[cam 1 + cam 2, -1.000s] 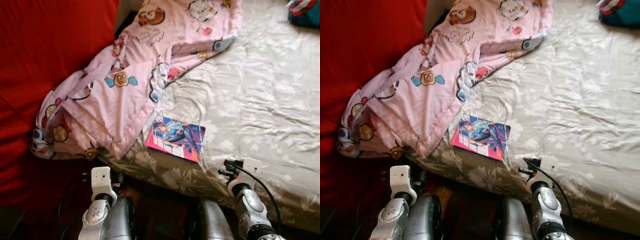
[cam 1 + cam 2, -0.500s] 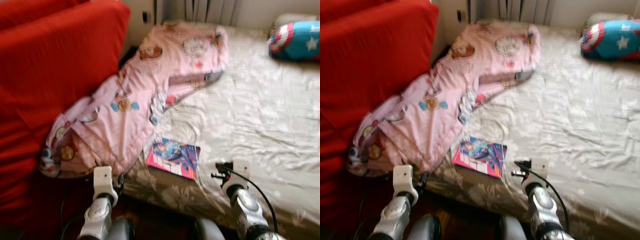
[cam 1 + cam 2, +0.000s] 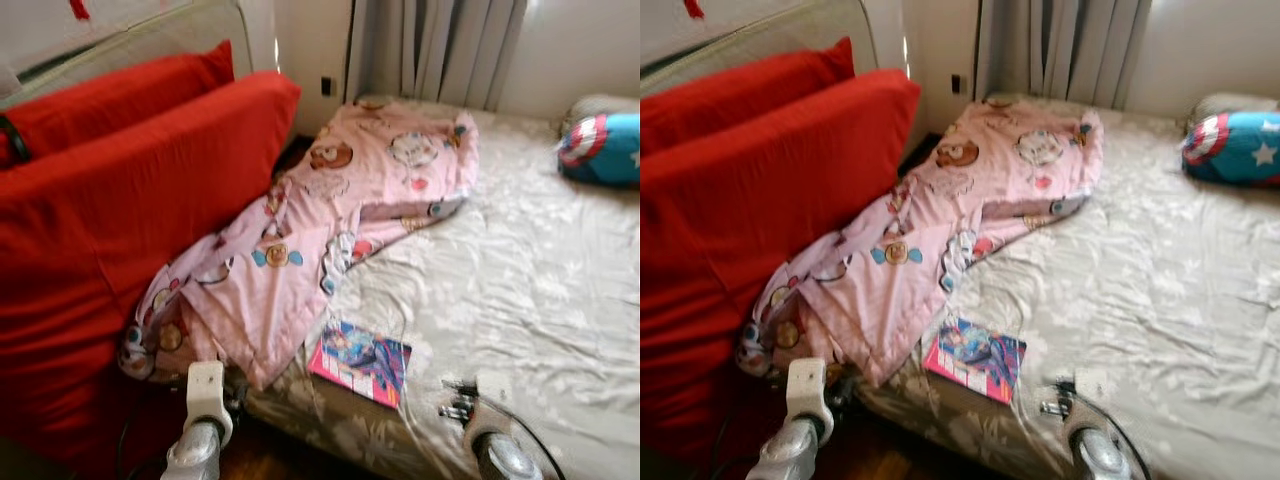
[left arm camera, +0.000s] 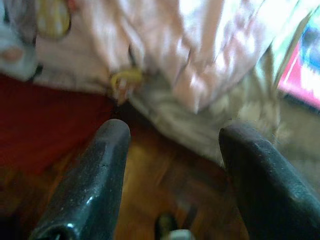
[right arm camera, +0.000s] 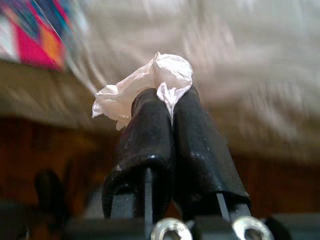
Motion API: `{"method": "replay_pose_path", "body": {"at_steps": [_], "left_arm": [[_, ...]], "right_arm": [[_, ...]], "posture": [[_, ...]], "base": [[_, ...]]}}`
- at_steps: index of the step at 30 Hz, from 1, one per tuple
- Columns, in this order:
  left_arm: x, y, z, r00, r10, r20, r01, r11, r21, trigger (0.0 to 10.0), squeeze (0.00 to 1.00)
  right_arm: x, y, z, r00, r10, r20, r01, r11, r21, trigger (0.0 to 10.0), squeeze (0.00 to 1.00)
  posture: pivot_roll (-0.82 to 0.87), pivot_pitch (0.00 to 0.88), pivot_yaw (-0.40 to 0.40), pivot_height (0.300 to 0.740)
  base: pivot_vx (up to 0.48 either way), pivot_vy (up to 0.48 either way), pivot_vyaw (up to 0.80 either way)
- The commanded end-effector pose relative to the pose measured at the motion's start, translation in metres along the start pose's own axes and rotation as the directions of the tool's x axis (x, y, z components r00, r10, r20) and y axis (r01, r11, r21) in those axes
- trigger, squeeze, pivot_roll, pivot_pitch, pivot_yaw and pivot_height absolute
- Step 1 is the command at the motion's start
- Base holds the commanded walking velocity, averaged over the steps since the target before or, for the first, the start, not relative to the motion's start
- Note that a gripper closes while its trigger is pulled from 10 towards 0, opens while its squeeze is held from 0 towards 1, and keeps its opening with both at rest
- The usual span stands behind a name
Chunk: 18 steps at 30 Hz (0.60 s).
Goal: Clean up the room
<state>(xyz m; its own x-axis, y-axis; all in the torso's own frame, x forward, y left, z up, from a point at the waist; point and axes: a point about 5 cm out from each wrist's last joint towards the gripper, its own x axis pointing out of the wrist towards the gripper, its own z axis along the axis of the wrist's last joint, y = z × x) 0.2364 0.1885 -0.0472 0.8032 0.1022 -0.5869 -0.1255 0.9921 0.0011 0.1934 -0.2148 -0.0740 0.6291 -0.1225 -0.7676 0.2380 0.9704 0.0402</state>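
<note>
A crumpled white tissue [image 5: 150, 85] is pinched between the black fingers of my right gripper [image 5: 167, 107], which is shut on it near the bed's front edge. My left gripper [image 4: 172, 132] is open and holds nothing, low over the dark wood floor beside the bed. A pink cartoon-print blanket [image 3: 330, 230] trails from the bed down toward the red sofa [image 3: 110, 230]. A colourful comic book [image 3: 362, 360] lies on the grey floral sheet [image 3: 520, 270] near the front edge. My left wrist [image 3: 203, 400] and right wrist [image 3: 490, 440] show at the bottom of the eye views.
A blue, red and white star pillow [image 3: 605, 148] rests at the bed's far right. Grey curtains [image 3: 440, 50] hang behind the bed. A wall socket [image 3: 326, 86] sits between sofa and curtains. Dark wood floor [image 4: 150, 200] lies in front of the bed.
The head camera has tilted up, so the sofa top, curtains and wall have come into view. Both arms sit lower in the picture. The bed's things have not moved.
</note>
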Motion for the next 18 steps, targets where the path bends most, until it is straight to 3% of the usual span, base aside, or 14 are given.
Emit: {"method": "replay_pose_path", "body": {"at_steps": [1,8,14,18], "left_arm": [[-0.005,0.004,-0.017,0.996,0.011,-0.087,-0.011,1.0,0.009,10.0,0.0],[-0.016,0.009,-0.047,0.975,0.015,-0.223,-0.022,0.999,-0.03,10.0,0.0],[-0.02,0.01,-0.056,0.965,0.016,-0.261,-0.02,1.0,-0.015,10.0,0.0],[-0.024,0.016,-0.063,0.958,0.045,-0.284,-0.052,0.999,-0.016,10.0,0.0]], "right_arm": [[-0.001,0.002,-0.009,0.999,-0.001,-0.041,0.001,1.0,0.0,10.0,0.0],[-0.003,0.005,-0.019,0.997,0.011,-0.078,-0.013,1.0,-0.024,10.0,0.0],[-0.002,0.002,-0.014,0.997,0.013,-0.076,-0.017,0.999,-0.044,10.0,0.0],[-0.005,0.01,-0.028,0.996,0.037,-0.082,-0.043,0.996,-0.077,10.0,0.0]], "posture": [[-0.04,0.0,-0.014,0.719],[-0.05,0.0,-0.001,0.719],[-0.06,0.0,-0.007,0.719],[-0.06,0.0,-0.014,0.719]], "base": [[0.0,0.0,0.0],[0.0,0.0,0.0],[0.0,0.0,0.0],[0.0,0.0,0.0]]}}
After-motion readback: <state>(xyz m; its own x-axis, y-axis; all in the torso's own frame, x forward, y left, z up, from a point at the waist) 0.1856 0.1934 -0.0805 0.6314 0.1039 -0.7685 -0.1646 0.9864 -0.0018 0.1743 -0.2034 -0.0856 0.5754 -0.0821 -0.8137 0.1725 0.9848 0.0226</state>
